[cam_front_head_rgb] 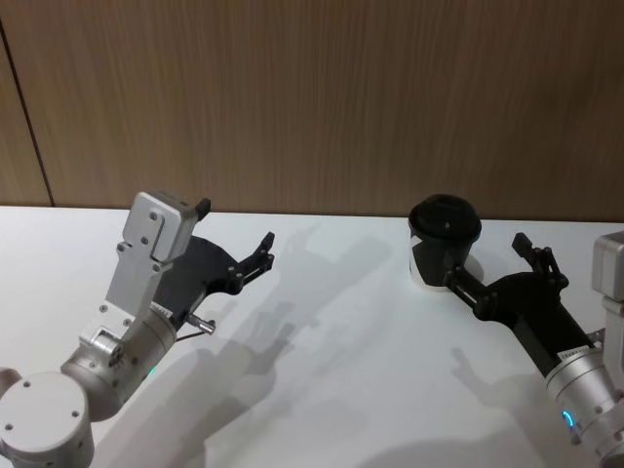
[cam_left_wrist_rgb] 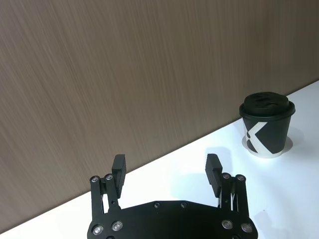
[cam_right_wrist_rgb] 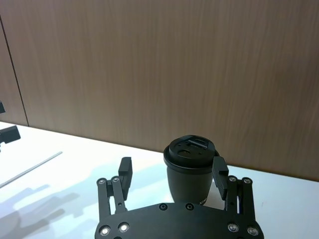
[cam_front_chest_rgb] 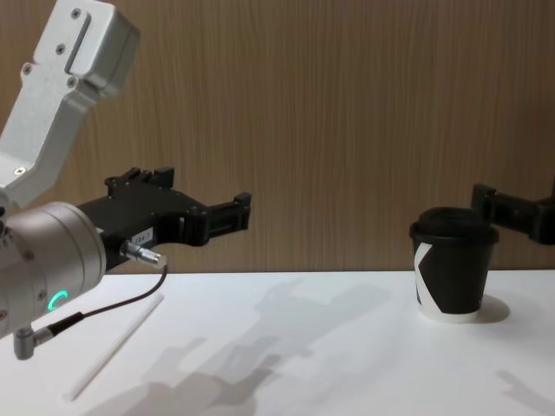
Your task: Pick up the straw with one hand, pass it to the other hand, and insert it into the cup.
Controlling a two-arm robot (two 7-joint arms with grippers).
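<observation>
The white straw lies flat on the white table, below and just in front of my left arm; it also shows far off as a thin white line. My left gripper hovers above the table at the left, open with nothing between its fingers. The black cup with its black lid stands upright at the back right. My right gripper is open, right beside the cup on its near right side. In the right wrist view the cup stands just beyond the open fingers.
A wood-panelled wall runs directly behind the table's back edge. A thin dark cable hangs from my left wrist above the straw. The white tabletop lies bare between the two arms.
</observation>
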